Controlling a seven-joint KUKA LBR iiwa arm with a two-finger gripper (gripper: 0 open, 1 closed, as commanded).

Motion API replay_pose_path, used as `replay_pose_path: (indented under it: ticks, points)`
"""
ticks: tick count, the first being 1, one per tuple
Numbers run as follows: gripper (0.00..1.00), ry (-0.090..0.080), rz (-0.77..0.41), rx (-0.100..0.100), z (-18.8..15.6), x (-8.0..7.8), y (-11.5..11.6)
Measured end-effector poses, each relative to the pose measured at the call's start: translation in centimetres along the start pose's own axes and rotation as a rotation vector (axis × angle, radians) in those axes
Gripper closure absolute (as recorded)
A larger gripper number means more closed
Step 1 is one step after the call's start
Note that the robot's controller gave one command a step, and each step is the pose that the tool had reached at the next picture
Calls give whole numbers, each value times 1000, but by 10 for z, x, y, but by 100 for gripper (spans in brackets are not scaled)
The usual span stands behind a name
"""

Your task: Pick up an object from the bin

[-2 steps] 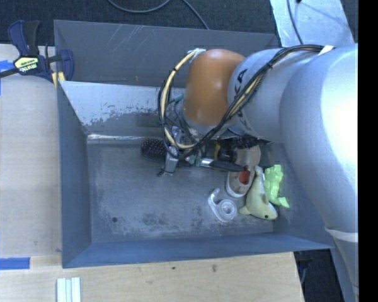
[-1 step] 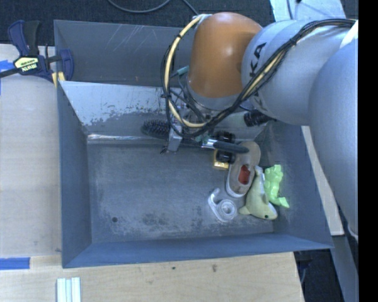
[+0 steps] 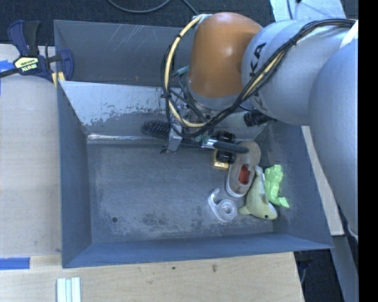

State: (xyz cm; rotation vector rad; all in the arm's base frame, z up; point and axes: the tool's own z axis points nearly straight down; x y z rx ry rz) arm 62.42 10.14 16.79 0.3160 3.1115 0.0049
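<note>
The gripper (image 3: 173, 142) stands low at the far side of the bin (image 3: 75, 187), close to the foot of the far wall (image 3: 113, 102). The orange cover (image 3: 222, 55) and the cables (image 3: 176, 106) of the wrist hide its working end, so it cannot be told whether it is open or closed. Nothing is seen held in it.

The nearest thing is a black hairbrush (image 3: 155, 129), which lies just to the left of the gripper, against the far wall. To the right lies a dark pen-like stick (image 3: 230, 146). Further to the near right there is a small heap: a beige oval thing with a red inside (image 3: 242, 172), a clear plastic piece (image 3: 222, 207) and a yellow-green soft toy (image 3: 264, 200).

The main danger is probably the wall. The hairbrush has little free room on its far side, so the gripper may strike the metal, or only push the brush along. The bristles may also bend and let it slip. The stick is near enough to be knocked aside.
</note>
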Motion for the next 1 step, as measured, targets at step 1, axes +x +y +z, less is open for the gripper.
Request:
replay_pose_path:
  ticks: [1]
  points:
    - [100, 7, 0, 2, -47, 8, -3]
